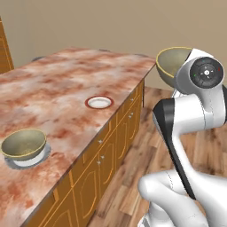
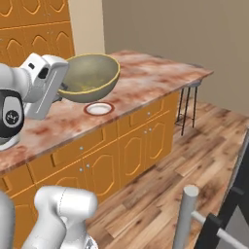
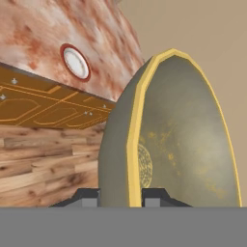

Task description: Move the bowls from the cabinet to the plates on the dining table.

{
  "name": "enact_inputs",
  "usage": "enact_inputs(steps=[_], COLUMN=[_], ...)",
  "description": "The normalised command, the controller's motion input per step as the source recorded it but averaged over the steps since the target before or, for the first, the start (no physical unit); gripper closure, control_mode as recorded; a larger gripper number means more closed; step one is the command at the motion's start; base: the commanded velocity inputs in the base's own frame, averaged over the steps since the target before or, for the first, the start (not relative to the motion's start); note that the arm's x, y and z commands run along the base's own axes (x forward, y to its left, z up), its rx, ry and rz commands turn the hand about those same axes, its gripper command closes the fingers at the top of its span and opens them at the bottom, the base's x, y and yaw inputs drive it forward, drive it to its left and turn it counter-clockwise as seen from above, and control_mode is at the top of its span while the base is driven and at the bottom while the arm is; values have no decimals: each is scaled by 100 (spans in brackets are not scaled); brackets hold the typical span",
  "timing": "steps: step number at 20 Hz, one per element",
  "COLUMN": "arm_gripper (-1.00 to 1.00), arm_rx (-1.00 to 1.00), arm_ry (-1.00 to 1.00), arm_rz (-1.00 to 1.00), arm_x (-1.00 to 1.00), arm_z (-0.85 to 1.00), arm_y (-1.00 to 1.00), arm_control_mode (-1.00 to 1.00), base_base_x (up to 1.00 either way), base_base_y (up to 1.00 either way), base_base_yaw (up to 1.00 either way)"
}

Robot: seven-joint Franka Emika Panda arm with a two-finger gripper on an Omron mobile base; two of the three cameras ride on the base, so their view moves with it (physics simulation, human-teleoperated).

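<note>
Olive-bronze, the second bowl [image 2: 91, 77] hung by its rim, pinched between the gripper [image 3: 135, 198] fingers, carried toward the empty red-rimmed plate [image 1: 99, 102]; the other bowl [image 1: 23, 143] already sat on its plate.

Dining table [image 1: 66, 84]: grey-rimmed plate [image 1: 27, 160] holding bowl [image 1: 23, 143]; red-rimmed plate [image 1: 99, 102] bare.

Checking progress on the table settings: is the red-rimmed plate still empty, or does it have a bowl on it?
Empty. The red-rimmed plate shows its bare white centre; the second bowl is in the pincer.
</note>
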Motion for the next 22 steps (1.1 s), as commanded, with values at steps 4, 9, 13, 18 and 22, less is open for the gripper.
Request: enact_inputs(steps=[4,9,13,18,22], arm_gripper=[100,100,100,100,100], arm_rx=[0,0,0,0,0], arm_ry=[0,0,0,0,0], arm_rz=[0,0,0,0,0], arm_x=[0,0,0,0,0], arm_z=[0,0,0,0,0], arm_y=[0,0,0,0,0], arm_control_mode=[100,100,100,100,100], base_base_x=[56,55,53,39,39], base_base_y=[-17,-25,-23,-24,-25], base_base_yaw=[14,14,15,23,29])
